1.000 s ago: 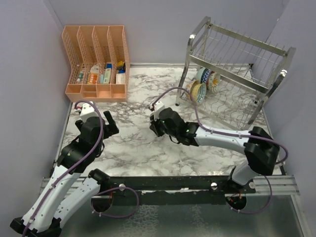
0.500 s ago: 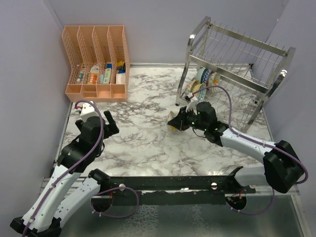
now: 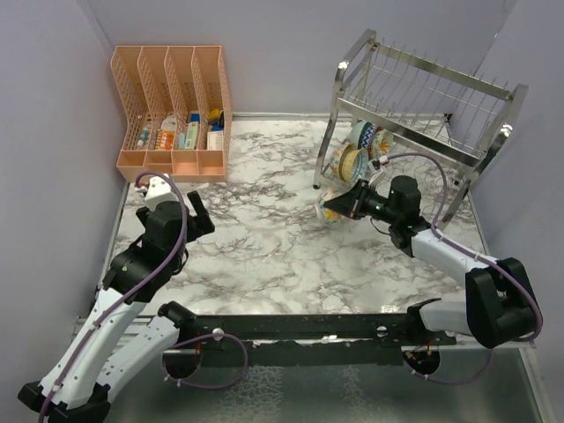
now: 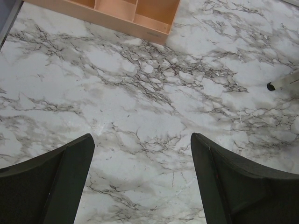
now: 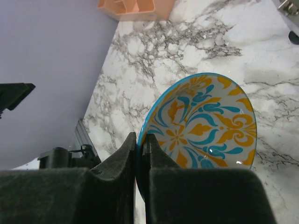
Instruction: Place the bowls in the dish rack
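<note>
My right gripper [image 3: 342, 205] is shut on the rim of a bowl [image 3: 328, 211] with a blue edge and a yellow and blue floral pattern. It holds the bowl on edge above the marble, just in front of the dish rack's [image 3: 423, 110] left legs. In the right wrist view the fingertips [image 5: 128, 142] pinch the bowl's rim [image 5: 205, 121]. Patterned bowls [image 3: 355, 161] stand on edge in the rack's lower tier. My left gripper [image 3: 196, 217] hangs open over bare marble at the left, nothing between its fingers [image 4: 60, 177].
A peach mesh organizer [image 3: 172, 110] holding small packets stands at the back left; its base shows in the left wrist view [image 4: 112, 11]. A black rack foot [image 4: 270, 86] sits at that view's right edge. Purple walls close in the table.
The right arm has swung right and back across the table, carrying the bowl from the centre to the front of the rack. The left arm has barely shifted.
</note>
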Controlling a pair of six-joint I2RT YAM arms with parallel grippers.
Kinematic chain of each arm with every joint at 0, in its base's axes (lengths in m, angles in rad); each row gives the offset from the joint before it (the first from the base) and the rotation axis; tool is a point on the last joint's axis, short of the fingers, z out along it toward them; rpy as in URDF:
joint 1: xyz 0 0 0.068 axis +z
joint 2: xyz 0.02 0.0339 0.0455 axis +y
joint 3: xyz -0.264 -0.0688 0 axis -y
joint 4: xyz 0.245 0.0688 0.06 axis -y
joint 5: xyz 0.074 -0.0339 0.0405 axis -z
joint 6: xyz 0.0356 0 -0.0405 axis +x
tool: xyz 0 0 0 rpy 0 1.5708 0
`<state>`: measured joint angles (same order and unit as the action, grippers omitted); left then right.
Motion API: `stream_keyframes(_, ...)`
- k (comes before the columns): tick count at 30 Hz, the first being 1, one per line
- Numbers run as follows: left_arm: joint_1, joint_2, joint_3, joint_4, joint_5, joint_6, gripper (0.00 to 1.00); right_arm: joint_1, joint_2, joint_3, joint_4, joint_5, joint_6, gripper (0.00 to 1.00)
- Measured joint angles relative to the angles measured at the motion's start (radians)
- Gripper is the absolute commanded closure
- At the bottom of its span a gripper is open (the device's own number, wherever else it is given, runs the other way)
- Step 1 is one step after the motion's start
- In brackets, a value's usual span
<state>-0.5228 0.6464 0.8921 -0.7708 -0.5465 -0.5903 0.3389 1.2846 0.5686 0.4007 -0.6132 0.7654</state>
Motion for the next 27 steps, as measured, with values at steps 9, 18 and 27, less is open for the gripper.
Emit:
stream_keyframes(9, 0.0, 0.03, 0.004, 0.016, 0.008, 0.003, 0.13, -0.174, 0.0, 0.0, 0.076, -0.108, 0.089, 0.99)
stream_keyframes(18, 0.0, 0.038, 0.017, 0.022, 0.019, 0.003, 0.13, -0.333, 0.087, 0.0, 0.269, -0.232, 0.258, 0.99)
stream_keyframes(27, 0.0, 0.043, 0.017, 0.022, 0.022, 0.003, 0.13, -0.406, 0.114, -0.001, 0.475, -0.291, 0.371, 0.99)
